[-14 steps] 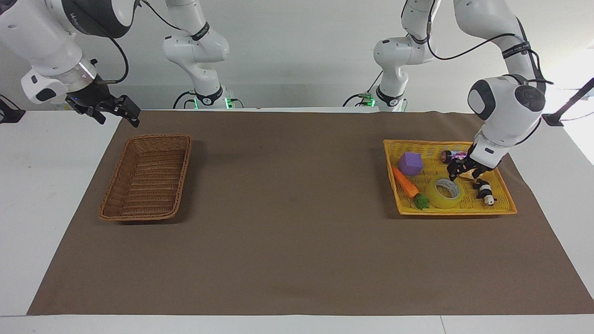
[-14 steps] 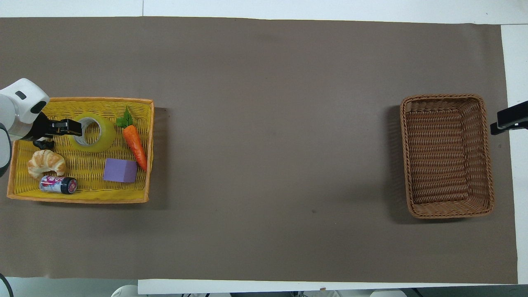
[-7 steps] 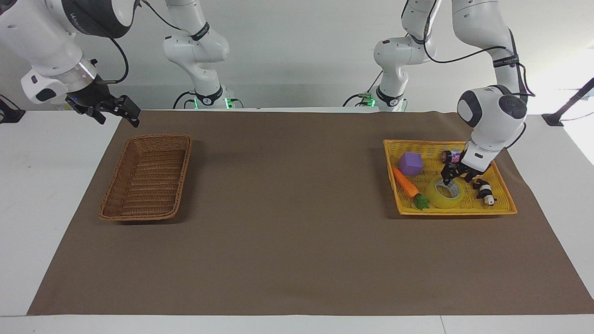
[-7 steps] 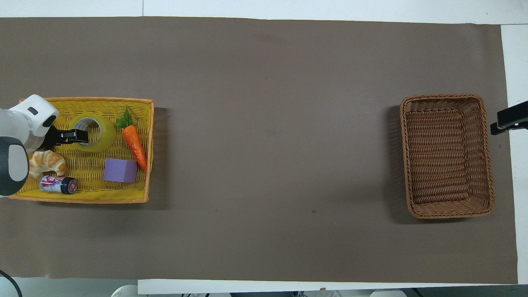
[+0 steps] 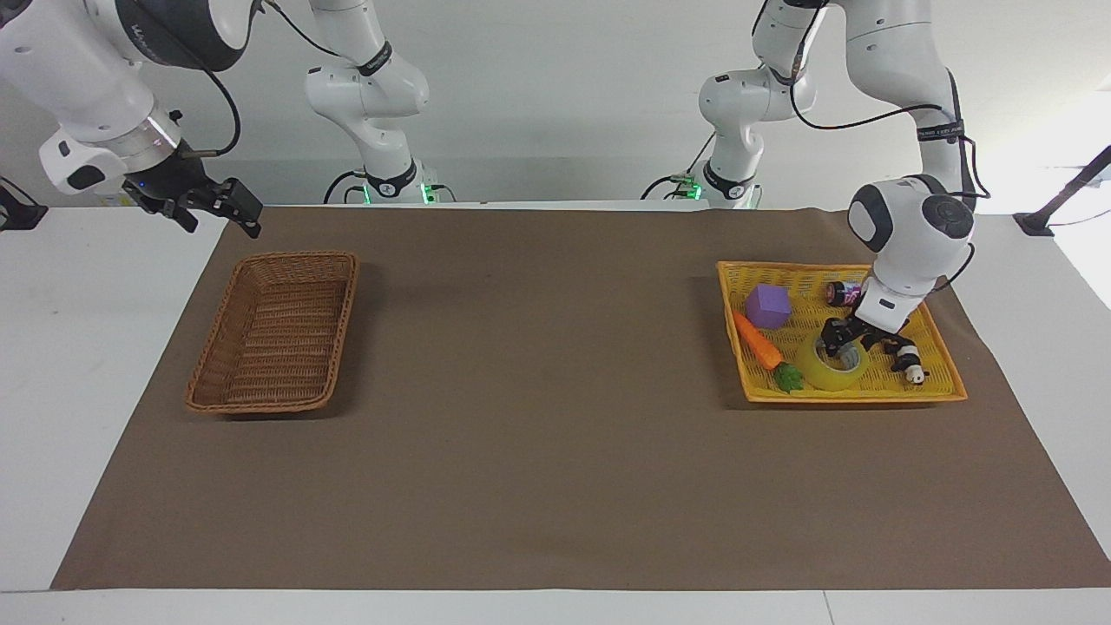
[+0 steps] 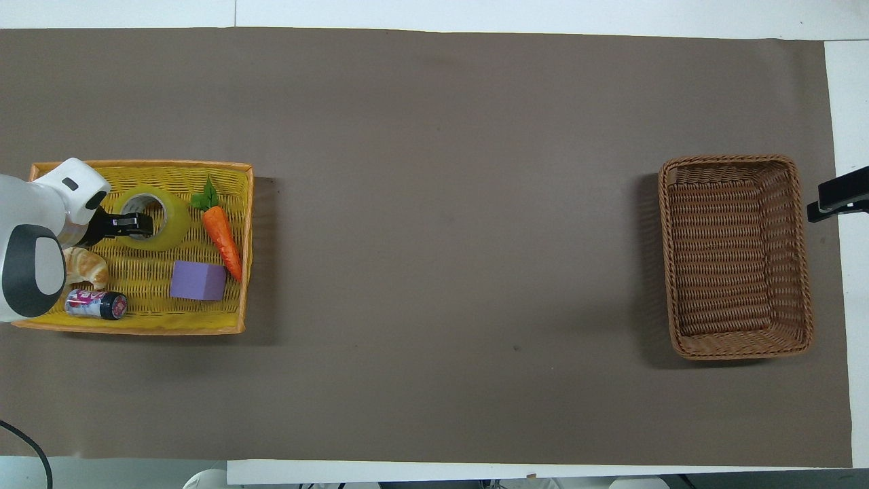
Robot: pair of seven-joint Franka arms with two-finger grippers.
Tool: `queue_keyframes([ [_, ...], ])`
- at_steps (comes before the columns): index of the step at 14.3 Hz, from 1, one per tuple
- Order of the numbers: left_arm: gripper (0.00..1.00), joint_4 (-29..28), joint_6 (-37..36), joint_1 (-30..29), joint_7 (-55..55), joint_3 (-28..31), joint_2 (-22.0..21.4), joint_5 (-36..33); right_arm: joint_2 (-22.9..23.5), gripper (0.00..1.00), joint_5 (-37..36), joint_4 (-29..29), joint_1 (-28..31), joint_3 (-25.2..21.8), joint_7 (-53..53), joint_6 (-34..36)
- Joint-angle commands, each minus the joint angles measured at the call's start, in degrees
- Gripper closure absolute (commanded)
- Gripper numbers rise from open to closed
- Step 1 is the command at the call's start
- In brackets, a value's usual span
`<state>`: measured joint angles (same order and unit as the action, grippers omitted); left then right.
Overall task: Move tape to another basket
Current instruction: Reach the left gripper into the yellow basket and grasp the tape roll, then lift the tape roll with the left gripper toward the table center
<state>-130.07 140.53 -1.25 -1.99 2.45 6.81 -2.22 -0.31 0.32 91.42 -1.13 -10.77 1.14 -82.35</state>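
Down in the yellow tray (image 5: 942,386) at the left arm's end of the table, the left claw (image 5: 840,341) (image 6: 139,223) sat on the roll of tape (image 5: 831,366) (image 6: 155,219), its fingers lowered at the roll's rim, with one of them over the pale core; whether they were spread or already pinching the wall of the roll could not be told. That tape lay flat on the tray floor, in the part of the tray farther from the robots. Just beside it, toward the middle of the table, lay a toy carrot (image 5: 757,344) (image 6: 223,238) with its green leaves (image 5: 788,377) close to the roll. Nearer to the robots than the tape stood a purple block (image 5: 768,305) (image 6: 197,280). A small can (image 5: 842,292) (image 6: 96,304) lay on its side near the tray's robot-side rim, partly covered by the arm in the facing view, and a croissant (image 6: 85,266) showed beside the arm in the overhead view. A small black-and-white thing (image 5: 908,360) lay on the tray beside the claw, toward the table's end. Well apart, at the right arm's end of the brown mat (image 5: 538,451), stood the brown wicker basket (image 5: 276,330) (image 6: 738,256), with nothing in it. Up over the mat's corner near that basket hung the right claw (image 5: 233,207) (image 6: 839,197), its arm waiting; its fingers were spread wide.
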Motion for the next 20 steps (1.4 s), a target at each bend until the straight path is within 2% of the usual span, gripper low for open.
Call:
queue_keyframes([
  [1,0.32,-0.3,2.6,-0.1,0.8,-0.2,1.7,-0.3,-1.4,0.00,-0.6,1.5,0.2,0.3,0.8,-0.5],
  [2,0.34,-0.3,2.8,0.2,1.0,-0.2,1.8,-0.3,-1.4,0.00,-0.6,1.6,0.2,0.3,0.8,-0.5],
  [3,0.48,-0.3,2.7,0.2,1.3,-0.2,2.1,-0.3,-1.4,0.00,-0.5,1.5,0.2,0.3,0.8,-0.5],
  [5,0.89,0.0,2.2,0.0,1.2,-0.2,2.2,-0.3,-1.4,0.00,-0.5,1.5,0.2,0.3,0.8,-0.5],
  [6,1.00,0.8,1.9,-0.2,1.1,-0.2,2.3,-0.3,-1.4,0.00,-0.5,1.5,0.2,0.3,0.8,-0.5],
  [8,1.00,4.8,-2.1,0.2,1.2,-0.2,3.2,-0.3,-1.4,0.00,-0.5,1.5,0.2,0.3,0.8,-0.5],
  [12,1.00,17.9,-17.4,0.6,1.5,-0.7,3.2,0.3,-1.4,0.00,-0.5,1.5,0.2,0.3,0.8,-0.5],
  [14,1.00,29.1,-30.2,5.1,9.2,-0.7,3.5,2.9,-1.4,0.00,-0.6,1.5,0.2,0.3,0.8,-0.5],
  [15,1.00,33.8,-34.3,8.1,14.4,-0.5,3.7,4.4,-1.4,0.00,-0.5,1.5,0.2,0.3,0.8,-0.5],
  [16,1.00,36.3,-35.7,11.9,21.3,-0.5,3.9,5.0,-1.4,0.00,-0.5,1.5,0.2,0.3,0.8,-0.5],
  [18,1.00,36.3,-33.0,20.2,33.1,-0.7,3.9,5.1,-1.4,0.00,-0.5,1.5,0.2,0.3,0.8,-0.5],
  [20,1.00,36.1,-31.4,26.6,38.2,-0.7,3.8,7.8,-1.4,0.00,-0.5,1.6,0.2,0.3,0.8,-0.6],
])
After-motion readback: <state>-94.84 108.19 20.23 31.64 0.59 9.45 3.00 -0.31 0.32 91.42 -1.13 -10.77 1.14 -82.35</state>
